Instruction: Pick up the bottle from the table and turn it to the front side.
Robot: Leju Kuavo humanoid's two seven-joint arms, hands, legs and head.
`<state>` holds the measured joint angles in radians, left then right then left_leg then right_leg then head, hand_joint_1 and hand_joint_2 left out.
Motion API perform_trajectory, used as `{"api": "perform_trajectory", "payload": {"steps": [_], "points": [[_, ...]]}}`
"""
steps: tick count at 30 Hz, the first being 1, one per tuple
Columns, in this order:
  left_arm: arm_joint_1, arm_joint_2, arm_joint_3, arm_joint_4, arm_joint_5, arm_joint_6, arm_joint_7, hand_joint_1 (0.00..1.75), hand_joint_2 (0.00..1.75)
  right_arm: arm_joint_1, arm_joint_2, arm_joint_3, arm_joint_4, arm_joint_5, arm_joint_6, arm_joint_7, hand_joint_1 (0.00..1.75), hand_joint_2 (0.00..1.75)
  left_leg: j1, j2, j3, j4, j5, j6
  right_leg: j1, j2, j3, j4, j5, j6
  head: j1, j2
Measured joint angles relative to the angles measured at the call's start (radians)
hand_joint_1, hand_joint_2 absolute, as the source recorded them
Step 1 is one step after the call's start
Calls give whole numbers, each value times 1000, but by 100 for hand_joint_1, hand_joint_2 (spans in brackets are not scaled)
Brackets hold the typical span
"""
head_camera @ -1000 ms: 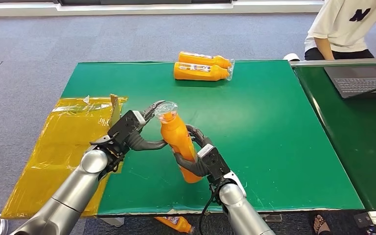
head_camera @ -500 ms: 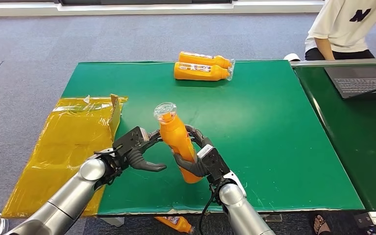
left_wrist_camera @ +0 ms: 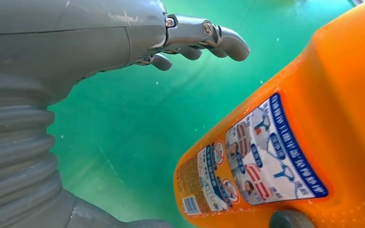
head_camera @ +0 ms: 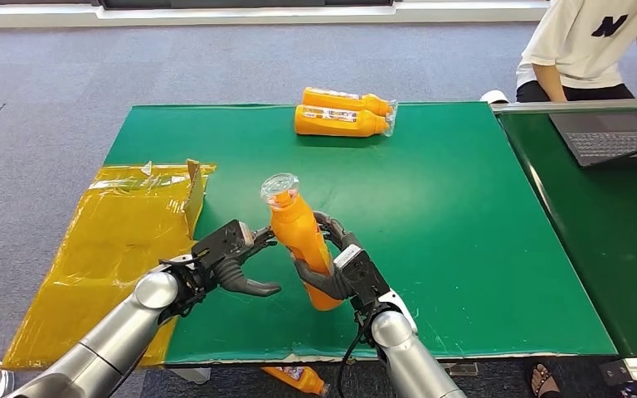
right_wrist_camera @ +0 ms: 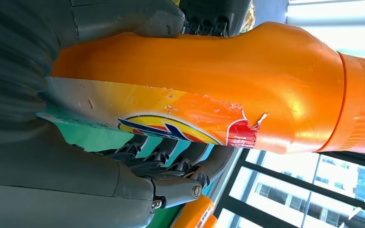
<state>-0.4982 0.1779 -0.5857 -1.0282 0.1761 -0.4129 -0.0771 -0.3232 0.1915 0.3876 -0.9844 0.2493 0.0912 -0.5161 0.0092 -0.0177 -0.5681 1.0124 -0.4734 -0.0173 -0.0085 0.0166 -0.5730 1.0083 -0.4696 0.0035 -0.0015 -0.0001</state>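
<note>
An orange bottle (head_camera: 300,240) with a clear cap stands nearly upright above the green table (head_camera: 431,207), gripped around its lower body by my right hand (head_camera: 340,269). The right wrist view shows that bottle (right_wrist_camera: 209,90) close up with a torn colourful label and dark fingers (right_wrist_camera: 171,166) wrapped around it. My left hand (head_camera: 228,261) hovers just left of the bottle, fingers apart and curled, holding nothing. In the left wrist view the bottle's (left_wrist_camera: 285,142) printed back label faces the left hand (left_wrist_camera: 123,42), with a gap of green table between them.
Two more orange bottles (head_camera: 344,114) lie at the table's far edge. A yellow plastic sheet (head_camera: 108,249) hangs over the left side. A person (head_camera: 589,46) sits at the far right by a laptop (head_camera: 614,137) on a second table. Another bottle (head_camera: 294,379) lies on the floor below.
My left hand has moved away from the bottle's neck and dropped down and left, still open beside the bottle. The bottle stays in my right hand, barely moved.
</note>
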Motion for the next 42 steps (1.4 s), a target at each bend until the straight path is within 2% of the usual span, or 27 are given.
{"api": "perform_trajectory", "payload": {"steps": [8,10,13,15,19,29,36,42], "points": [[26,43,-42,-64,128,-49,20,0,175,-2,0,0,0,-8,-2,-8,175,175,0,0,0,0,0,0,0,0,-1,0,0,0,0,0],[26,42,-52,-84,167,-19,15,0,175,0,0,-1,0,-12,-6,-12,175,175,0,0,0,0,0,0,0,0,-1,0,0,0,0,0],[5,9,-53,-98,200,99,-7,0,175,7,1,-4,0,-16,-7,-17,175,175,0,-2,-1,0,1,0,0,-1,-1,0,0,0,0,0],[-24,-18,-45,-99,208,139,-8,0,175,10,3,-4,0,-15,-7,-18,175,175,0,-2,-2,0,1,0,-1,-1,-1,0,1,0,0,0],[-60,-51,-31,-99,214,152,-2,0,175,10,9,-4,0,-14,-6,-18,175,175,0,-1,-2,0,1,0,-1,0,-2,0,2,0,0,0],[-85,-80,-27,-99,213,145,4,0,175,10,9,-4,13,-17,-9,-23,175,175,0,-1,-2,0,1,-1,0,-1,-3,0,2,0,0,0],[-119,-124,-27,-108,22,304,-56,0,175,19,9,-5,14,-19,-30,-36,175,175,0,-1,-2,0,2,-1,0,-1,-3,0,2,0,0,0],[-124,-161,-27,-104,41,247,-25,0,175,19,8,-6,23,-30,-32,-45,175,175,0,-1,-3,0,2,-1,0,-1,-3,0,2,0,0,0]]}}
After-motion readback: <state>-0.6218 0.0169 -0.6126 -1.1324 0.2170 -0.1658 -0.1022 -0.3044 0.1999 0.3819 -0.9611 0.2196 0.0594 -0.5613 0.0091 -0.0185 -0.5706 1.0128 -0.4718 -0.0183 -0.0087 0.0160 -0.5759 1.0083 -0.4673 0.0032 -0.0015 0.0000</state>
